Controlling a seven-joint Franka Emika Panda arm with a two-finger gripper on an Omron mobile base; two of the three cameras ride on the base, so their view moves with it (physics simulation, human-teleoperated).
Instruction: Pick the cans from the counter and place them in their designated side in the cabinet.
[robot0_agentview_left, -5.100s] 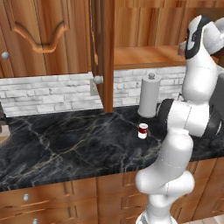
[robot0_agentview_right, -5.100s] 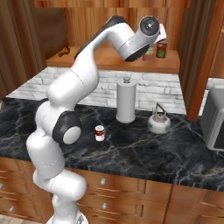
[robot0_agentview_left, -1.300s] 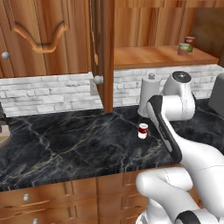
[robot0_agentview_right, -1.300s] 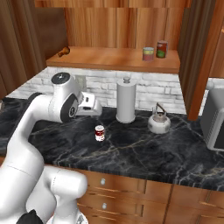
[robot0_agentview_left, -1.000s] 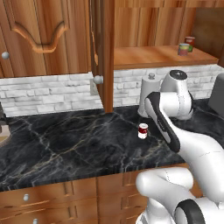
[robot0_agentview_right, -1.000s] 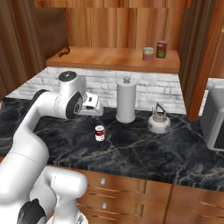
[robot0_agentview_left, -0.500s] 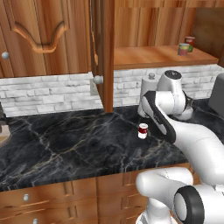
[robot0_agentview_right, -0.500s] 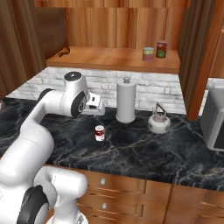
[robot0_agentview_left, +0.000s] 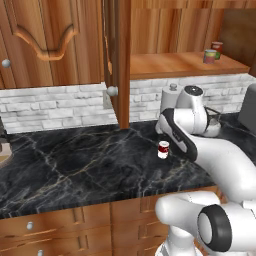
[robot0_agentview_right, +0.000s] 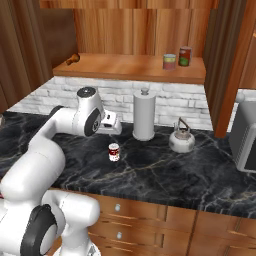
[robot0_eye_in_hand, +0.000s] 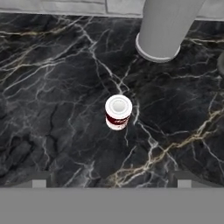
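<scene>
The gripper (robot0_eye_in_hand: 112, 183) is seen at the bottom of the hand view with its two dark fingertips (robot0_eye_in_hand: 39, 181) spread wide apart and nothing held between them. It is held above the counter (robot0_agentview_left: 75, 165), over the red-and-white can (robot0_eye_in_hand: 118, 112). That can is seen standing upright on the black marble, clear of the fingertips and roughly centred between them. Just beyond the can, the paper-towel roll (robot0_agentview_right: 144, 115) is found upright near the white brick wall, with a silver kettle (robot0_agentview_right: 181, 138) set beside it. Higher and farther back, the cabinet (robot0_agentview_right: 135, 67) is shown with its door open; on the right part of its plank shelf the yellow-banded can (robot0_agentview_right: 169, 62) is placed, just beside a red can with a green lower part.
</scene>
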